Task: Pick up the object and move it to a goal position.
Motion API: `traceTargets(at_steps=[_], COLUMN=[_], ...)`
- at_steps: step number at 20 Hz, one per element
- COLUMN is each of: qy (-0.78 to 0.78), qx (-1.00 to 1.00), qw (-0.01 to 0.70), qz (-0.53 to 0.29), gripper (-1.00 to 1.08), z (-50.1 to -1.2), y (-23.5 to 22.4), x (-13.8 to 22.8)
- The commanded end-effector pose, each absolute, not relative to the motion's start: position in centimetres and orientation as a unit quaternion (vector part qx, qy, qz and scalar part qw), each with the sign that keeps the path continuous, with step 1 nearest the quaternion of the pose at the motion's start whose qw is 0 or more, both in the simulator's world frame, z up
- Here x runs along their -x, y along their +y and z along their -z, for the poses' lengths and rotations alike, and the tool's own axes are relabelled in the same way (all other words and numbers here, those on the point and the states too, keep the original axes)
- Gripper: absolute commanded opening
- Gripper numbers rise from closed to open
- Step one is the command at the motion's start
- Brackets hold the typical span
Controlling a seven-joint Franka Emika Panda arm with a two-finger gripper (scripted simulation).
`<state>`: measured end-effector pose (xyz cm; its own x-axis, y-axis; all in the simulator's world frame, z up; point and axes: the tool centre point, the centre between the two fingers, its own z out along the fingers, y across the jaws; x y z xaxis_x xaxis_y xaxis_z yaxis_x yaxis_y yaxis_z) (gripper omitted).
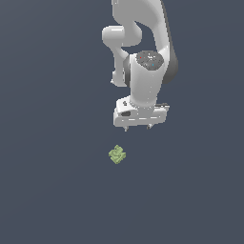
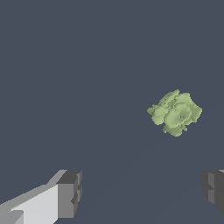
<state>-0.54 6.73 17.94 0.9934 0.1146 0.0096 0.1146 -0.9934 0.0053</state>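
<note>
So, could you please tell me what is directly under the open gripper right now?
Only bare dark floor lies between the fingers of the gripper. The green block sits off to one side, uncovered and untouched.

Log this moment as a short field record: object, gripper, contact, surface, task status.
object: light-green lumpy block, lying alone on the surface
gripper: white gripper, fingers spread apart, empty
contact: none; the block sits clear of both fingers in the wrist view, not between them
position: block lies below the gripper and toward the exterior view's left
surface: plain dark grey floor
task status: block not yet grasped; no goal marker visible
</note>
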Motion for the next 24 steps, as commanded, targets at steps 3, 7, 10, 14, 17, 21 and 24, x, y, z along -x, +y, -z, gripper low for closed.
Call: traceTargets(at_steps=[3, 7, 10, 14, 17, 21, 24], qy=[0.058, 0.067, 0.08, 0.105, 0.13, 0.17, 0.203], qx=[-0.998, -0.998, -0.997, -0.994, -0.992, -0.985, -0.979], qw=[0.003, 0.003, 0.003, 0.004, 0.004, 0.005, 0.005], qz=[-0.005, -0.005, -0.004, -0.004, -0.003, -0.002, -0.001], gripper=[1.0, 1.0, 1.0, 1.0, 1.0, 1.0, 1.0], z=[-17.9, -17.7, -17.4, -16.8, -16.2, -15.2, -14.3], y=[6.7, 6.5, 6.2, 5.6, 5.0, 4.0, 3.1], x=[0.5, 0.3, 0.1, -0.4, -0.9, -1.7, -2.3])
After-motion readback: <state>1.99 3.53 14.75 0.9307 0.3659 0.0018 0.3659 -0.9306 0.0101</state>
